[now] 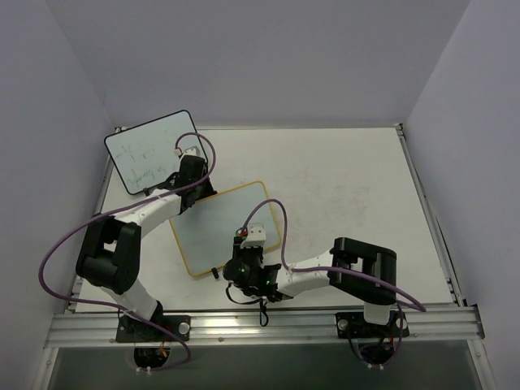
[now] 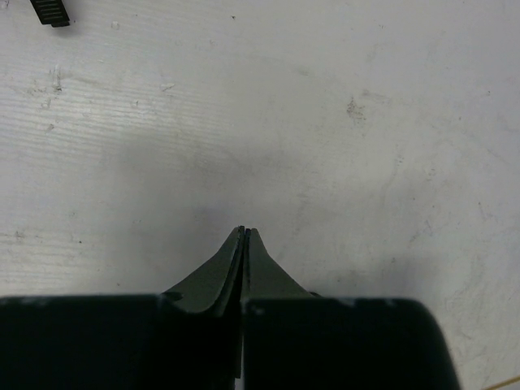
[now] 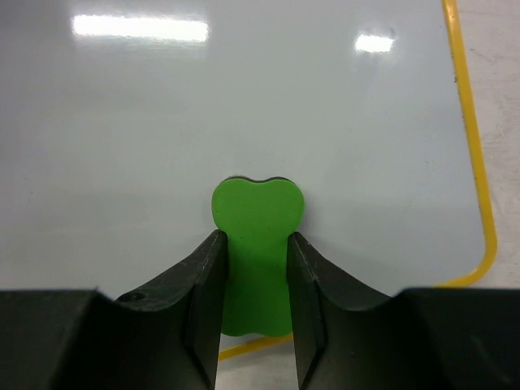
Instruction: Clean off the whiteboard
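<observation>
The whiteboard, yellow-framed with rounded corners, lies flat at the table's middle left. Its surface looks free of marks in the right wrist view, with the yellow frame curving round a corner at right. My right gripper is over the board's near corner. In its own view the right gripper is shut on a green bone-shaped eraser held over the board. My left gripper is at the middle of the board's far edge. In its own view the left gripper is shut, empty, over bare table.
A black-framed whiteboard with faint green writing lies at the far left, just beyond the left gripper. A small black ribbed piece shows at the top left of the left wrist view. Walls enclose the table on three sides.
</observation>
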`<state>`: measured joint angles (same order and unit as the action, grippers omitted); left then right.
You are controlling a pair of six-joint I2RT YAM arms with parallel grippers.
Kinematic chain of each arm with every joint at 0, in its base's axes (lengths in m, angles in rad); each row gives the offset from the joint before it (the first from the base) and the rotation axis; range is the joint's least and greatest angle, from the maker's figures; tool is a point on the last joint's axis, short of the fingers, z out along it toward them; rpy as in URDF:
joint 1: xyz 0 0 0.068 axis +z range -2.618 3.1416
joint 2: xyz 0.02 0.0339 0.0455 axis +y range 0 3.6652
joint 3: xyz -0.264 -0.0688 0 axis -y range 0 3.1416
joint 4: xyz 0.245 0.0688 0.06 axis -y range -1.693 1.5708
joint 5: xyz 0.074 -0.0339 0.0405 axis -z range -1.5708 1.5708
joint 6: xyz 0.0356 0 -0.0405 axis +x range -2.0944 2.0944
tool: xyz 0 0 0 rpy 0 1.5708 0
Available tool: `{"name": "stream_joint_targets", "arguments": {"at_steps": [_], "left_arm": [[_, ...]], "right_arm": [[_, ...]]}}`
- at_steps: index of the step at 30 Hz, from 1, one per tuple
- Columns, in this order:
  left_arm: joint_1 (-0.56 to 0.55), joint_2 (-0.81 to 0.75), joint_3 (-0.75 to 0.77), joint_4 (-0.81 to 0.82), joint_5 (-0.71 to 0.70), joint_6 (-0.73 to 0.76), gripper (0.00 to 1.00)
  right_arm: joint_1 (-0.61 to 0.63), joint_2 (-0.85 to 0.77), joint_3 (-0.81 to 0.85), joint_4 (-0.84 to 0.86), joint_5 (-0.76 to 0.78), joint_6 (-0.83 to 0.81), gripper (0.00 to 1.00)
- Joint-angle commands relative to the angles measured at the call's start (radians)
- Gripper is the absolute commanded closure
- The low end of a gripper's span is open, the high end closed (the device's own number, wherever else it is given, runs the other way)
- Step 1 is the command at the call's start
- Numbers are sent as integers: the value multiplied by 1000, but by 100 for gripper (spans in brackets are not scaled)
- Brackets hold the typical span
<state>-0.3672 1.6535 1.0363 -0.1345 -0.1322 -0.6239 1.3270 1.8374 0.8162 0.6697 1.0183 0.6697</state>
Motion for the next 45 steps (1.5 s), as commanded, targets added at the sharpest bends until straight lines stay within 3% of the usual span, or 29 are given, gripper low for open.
{"name": "stream_joint_targets", "arguments": {"at_steps": [1, 35, 41, 45], "left_arm": [[-21, -31, 42, -66, 3, 13, 95], [-3, -66, 245, -188, -49, 3, 91], [2, -92, 269, -195, -15, 7, 91], [1, -123, 280, -205, -1, 9, 91]], "right_arm": [[-42, -24, -49, -125, 48, 5, 100], [-63, -199, -92, -125, 29, -25, 100], [-170, -289, -106, -174, -63, -16, 100], [-244, -436, -100, -245, -105, -39, 100]]}}
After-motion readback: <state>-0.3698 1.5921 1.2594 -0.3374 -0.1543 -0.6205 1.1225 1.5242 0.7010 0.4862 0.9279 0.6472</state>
